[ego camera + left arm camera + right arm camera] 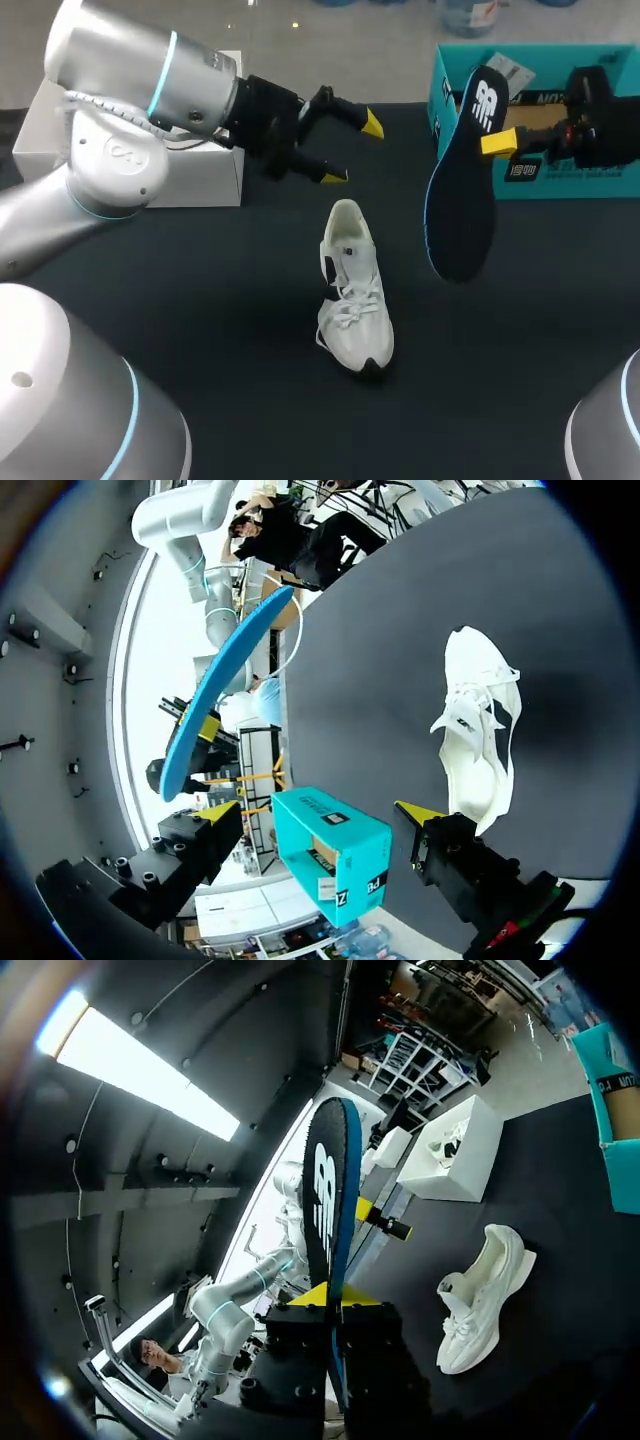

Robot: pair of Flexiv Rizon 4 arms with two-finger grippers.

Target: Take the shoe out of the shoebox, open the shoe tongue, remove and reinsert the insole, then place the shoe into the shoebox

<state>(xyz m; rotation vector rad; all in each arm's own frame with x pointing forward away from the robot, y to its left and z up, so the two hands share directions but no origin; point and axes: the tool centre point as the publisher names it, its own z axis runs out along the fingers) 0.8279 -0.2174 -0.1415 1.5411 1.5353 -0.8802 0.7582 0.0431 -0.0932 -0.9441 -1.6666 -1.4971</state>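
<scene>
From the head view, the white shoe stands on its sole in the middle of the dark surface, heel toward 12 o'clock and toe toward 5, outside the teal shoebox, which sits at its 2 o'clock by the far edge. The right hand pinches the dark, blue-edged insole near its upper end, so it hangs lengthwise in the air at the shoe's 2 o'clock, clear of it. The left hand hovers at the shoe's 12 o'clock with its fingers spread and nothing between them; a white box lies at 10 o'clock. In the left wrist view, the left hand is spread wide, the shoebox ahead between its tips, the shoe ahead at its 1 o'clock, and the insole's blue underside at 11 o'clock in the right hand. In the right wrist view, the right hand is pressed on the insole, which rises edge-on straight ahead; the shoe lies on the surface beside it, between the white box and the shoebox
</scene>
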